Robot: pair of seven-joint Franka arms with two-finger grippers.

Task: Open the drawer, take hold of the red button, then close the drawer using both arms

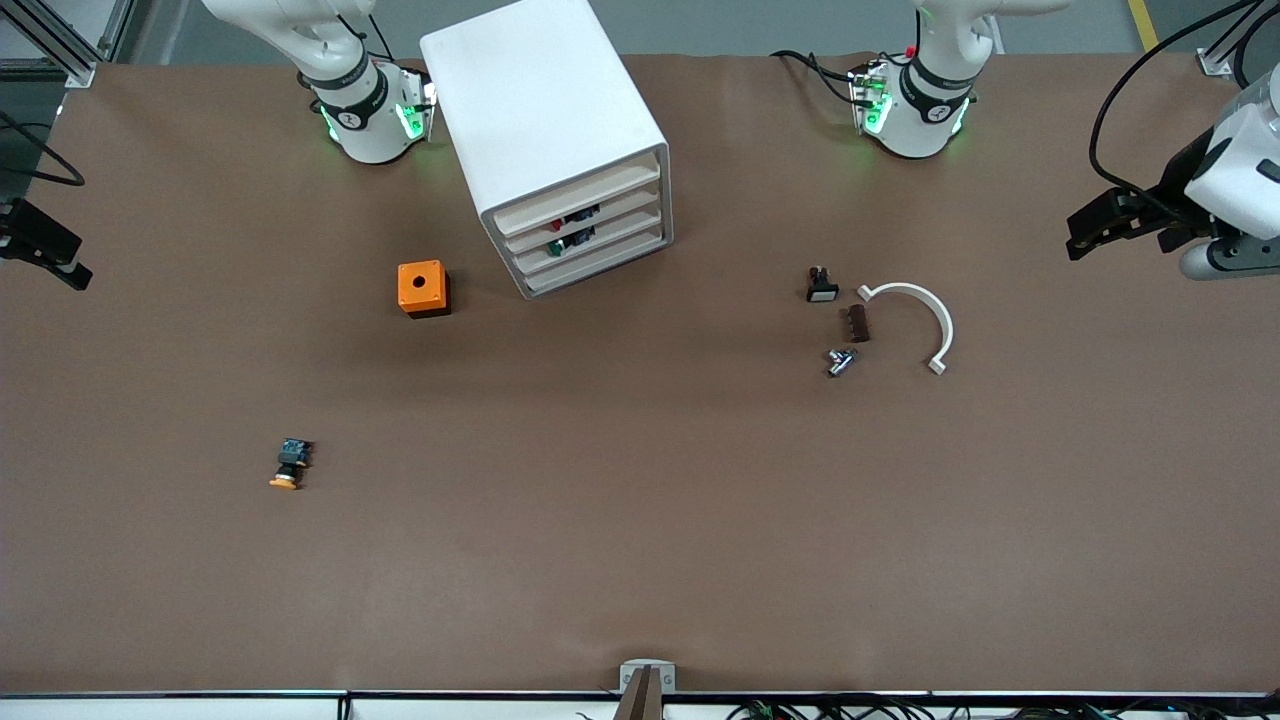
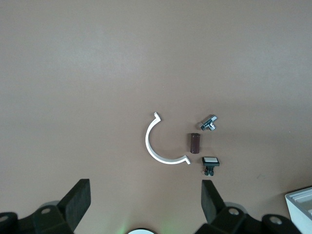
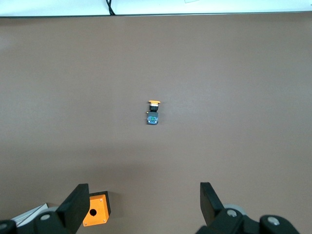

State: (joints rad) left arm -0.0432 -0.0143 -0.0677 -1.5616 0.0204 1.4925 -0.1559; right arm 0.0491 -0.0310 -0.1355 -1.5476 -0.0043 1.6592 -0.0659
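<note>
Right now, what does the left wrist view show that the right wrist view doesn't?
Only the left wrist view shows the white C-shaped clip, brown cylinder, metal fitting and white-capped switch, plus the left gripper, jaws open. Only the right wrist view shows the orange-capped button, the orange box and the right gripper, jaws open. Both show the brown table and a cabinet corner.

**Matt brown tabletop, glossy white plastic**

The table [image 1: 640, 520] wears a matt brown covering, smooth and paper-like. At upper centre of the front view, the cabinet [image 1: 540, 100] looks like smooth white plastic with a soft sheen. The curved bracket [image 1: 925, 305] is white plastic too. The small fitting [image 1: 840, 361] gleams like polished metal. The box [image 1: 423, 288] is satin orange plastic.
</note>
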